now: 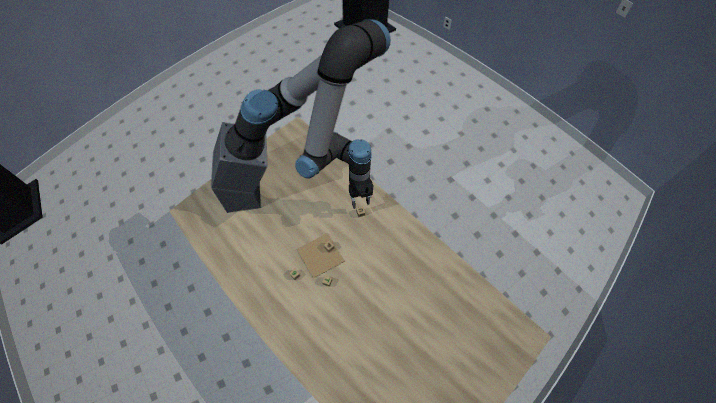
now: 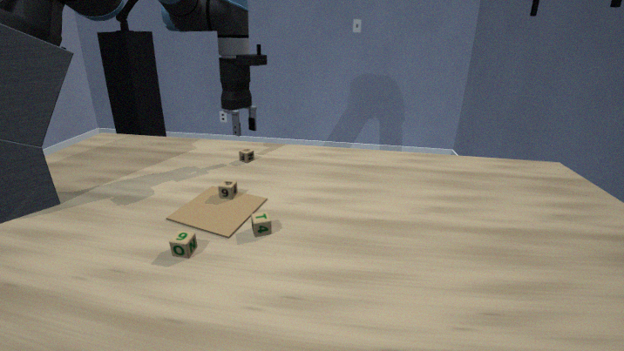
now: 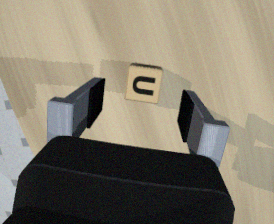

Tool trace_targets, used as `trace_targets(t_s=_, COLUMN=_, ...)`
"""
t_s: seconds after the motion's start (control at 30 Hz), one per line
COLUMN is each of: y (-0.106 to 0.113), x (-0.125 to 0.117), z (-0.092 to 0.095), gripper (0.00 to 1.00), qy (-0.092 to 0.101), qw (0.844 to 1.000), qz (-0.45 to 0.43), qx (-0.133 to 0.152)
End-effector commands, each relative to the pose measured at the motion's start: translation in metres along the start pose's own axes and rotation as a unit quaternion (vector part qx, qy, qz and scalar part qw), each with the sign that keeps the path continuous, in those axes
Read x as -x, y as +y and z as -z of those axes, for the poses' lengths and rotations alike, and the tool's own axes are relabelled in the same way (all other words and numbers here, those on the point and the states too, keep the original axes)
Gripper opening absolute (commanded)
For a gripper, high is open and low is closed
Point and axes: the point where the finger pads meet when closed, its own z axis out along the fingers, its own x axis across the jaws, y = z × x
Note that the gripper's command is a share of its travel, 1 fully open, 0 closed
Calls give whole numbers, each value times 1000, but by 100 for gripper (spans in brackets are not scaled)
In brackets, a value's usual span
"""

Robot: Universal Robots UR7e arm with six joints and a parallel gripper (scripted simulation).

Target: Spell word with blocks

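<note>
My pincer point(image 3: 140, 111) is fully released and holds nothing; it hangs in the air above the block with the U point(image 3: 144, 83), not touching it. In the wrist view this block lies on the tabletop point(image 2: 414, 236) between my two fingers and a little beyond them, its black letter lying on its side. It stands well apart from the mat point(image 2: 209, 214). On the mat, near its far corner, sits one block point(image 2: 227, 189) with a black 9 on its side; I cannot read its top. The block with a green T point(image 2: 261, 223) stands just beside the mat's edge. Another block point(image 2: 183, 243), with a green 9 on top, stands near the mat's front corner, off it.
</note>
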Motion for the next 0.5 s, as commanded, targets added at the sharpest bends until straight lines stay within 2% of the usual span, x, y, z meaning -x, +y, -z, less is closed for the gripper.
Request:
trace_targets(t_s=0.0, y=-1, x=2, z=-8, gripper=100, qy=-1, qw=1000, qz=1, qx=-1)
trace_targets(t_s=0.47, y=-1, x=2, z=-27, gripper=100, qy=-1, qw=1000, qz=1, qx=-1)
